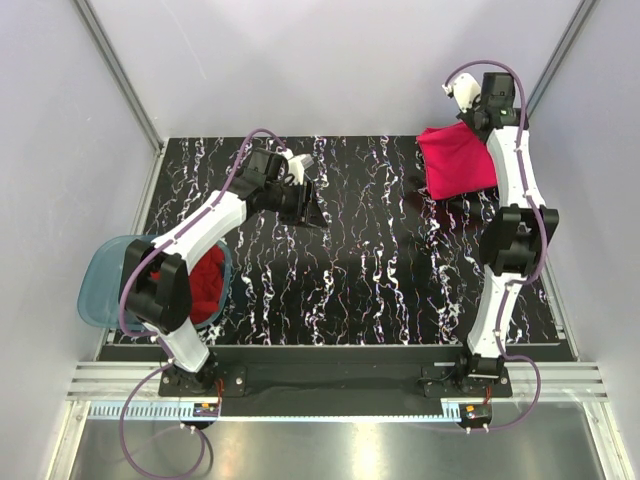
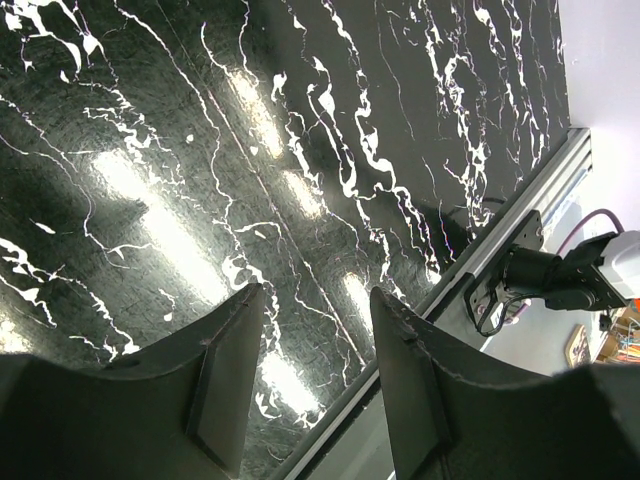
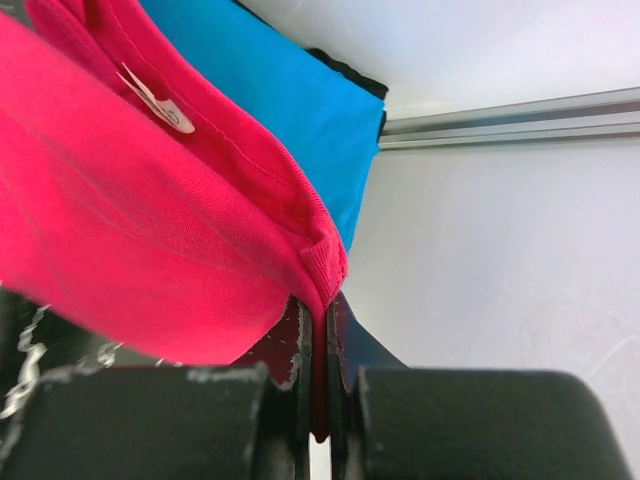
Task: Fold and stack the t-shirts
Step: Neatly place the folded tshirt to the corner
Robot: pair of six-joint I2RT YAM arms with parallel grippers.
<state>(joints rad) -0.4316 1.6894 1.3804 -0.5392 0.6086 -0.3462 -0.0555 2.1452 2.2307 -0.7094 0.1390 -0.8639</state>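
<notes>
Right fingers [image 3: 352,352] pinch the pink-red t-shirt [image 3: 130,250] by its ribbed edge; left fingers [image 2: 225,380] spread.

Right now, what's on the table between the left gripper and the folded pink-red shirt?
Nothing; the top view shows only bare marbled table between left gripper and pink-red shirt.

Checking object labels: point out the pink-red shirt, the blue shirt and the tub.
pink-red shirt [image 1: 455,162], top external view, middle of cloth.
blue shirt [image 3: 310,110], right wrist view, exposed panel.
tub [image 1: 100,280], top external view, left wall.
</notes>
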